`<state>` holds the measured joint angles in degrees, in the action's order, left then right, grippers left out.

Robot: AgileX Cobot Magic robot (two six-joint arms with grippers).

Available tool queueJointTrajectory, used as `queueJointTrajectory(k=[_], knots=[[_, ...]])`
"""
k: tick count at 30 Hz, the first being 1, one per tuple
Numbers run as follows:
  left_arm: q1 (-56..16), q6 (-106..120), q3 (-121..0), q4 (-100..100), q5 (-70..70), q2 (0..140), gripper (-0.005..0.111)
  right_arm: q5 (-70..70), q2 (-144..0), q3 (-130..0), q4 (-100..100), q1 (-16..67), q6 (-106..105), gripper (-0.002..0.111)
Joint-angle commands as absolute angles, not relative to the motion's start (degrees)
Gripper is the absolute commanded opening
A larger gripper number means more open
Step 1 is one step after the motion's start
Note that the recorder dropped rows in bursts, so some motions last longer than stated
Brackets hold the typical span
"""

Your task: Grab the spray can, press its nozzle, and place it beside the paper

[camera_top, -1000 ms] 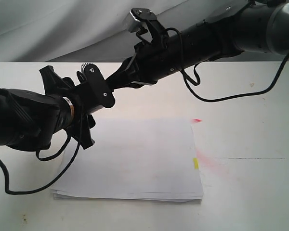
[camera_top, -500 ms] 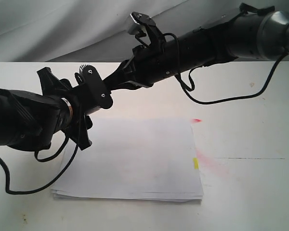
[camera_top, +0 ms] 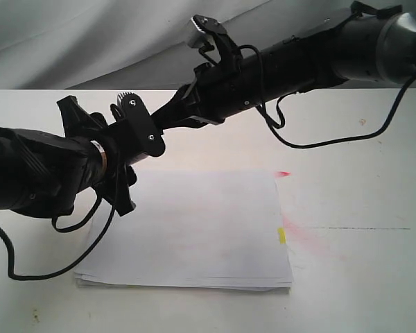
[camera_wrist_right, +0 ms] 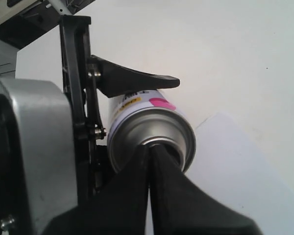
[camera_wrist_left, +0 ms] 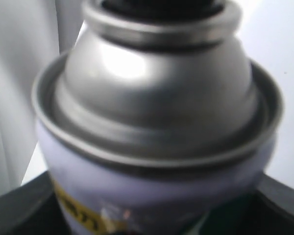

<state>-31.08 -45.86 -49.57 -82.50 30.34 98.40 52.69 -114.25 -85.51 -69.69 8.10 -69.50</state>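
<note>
Silver-domed spray can [camera_wrist_right: 148, 128] hangs above the desk [camera_top: 360, 159] by the paper [camera_top: 194, 229], clamped in the left hand [camera_wrist_left: 149, 215], and the right hand [camera_wrist_right: 149, 152], tips pinched together on the nozzle [camera_wrist_left: 157, 6], could skid off the dome or lever the can loose.

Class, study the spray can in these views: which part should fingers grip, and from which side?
Grip the spray can on its straight labelled body, below the silver dome, from the side, with fingers on opposite walls. The body is parallel-sided. The dome tapers and would likely slip, and this leaves the top free for pressing.
</note>
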Motion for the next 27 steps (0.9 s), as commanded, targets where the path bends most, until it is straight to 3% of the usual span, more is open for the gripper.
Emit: queueJointTrajectory(k=[1,20,27], knots=[[-31.6,-46.3,-50.3,-84.4,30.0,97.6,0.0,55.3,-111.6,-85.4,-68.4,5.1,-70.2,0.0],[-31.6,-46.4,-50.3,-83.7,31.7,97.4,0.0,55.9,-110.6,-85.4,-66.4,3.9,-68.5,0.0],[-31.6,-46.5,-50.3,-74.4,30.4,96.8,0.0,56.1,-106.7,-85.4,-60.2,3.8,-65.9,0.0]])
